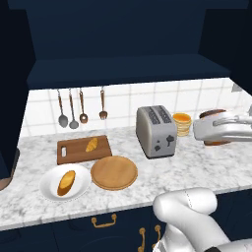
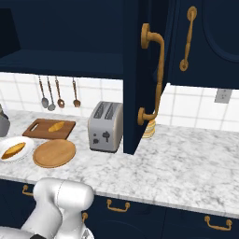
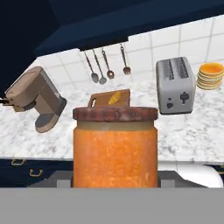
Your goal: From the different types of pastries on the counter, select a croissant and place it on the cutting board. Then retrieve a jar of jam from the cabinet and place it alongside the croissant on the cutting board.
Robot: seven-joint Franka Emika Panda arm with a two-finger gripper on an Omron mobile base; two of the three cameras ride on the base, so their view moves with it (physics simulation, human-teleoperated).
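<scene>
One orange cylindrical jam jar with a dark brown lid point(image 3: 114, 148) sits pinched in our gripper point(image 3: 114, 180). Beyond, the small golden croissant point(image 3: 114, 98) takes up little of the dark-brown wooden cutting board point(image 3: 99, 99), so we have room for landing.

Croissant point(image 1: 91, 144) on cutting board point(image 1: 74, 152)

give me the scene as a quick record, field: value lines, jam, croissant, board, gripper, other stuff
jar of jam: held close in front of the hand camera, above the counter
croissant: lying on the cutting board
gripper: shut on the jar, right of the toaster
loaf: on the white plate
round cakes: stacked beside the toaster
wooden plate: bare
</scene>
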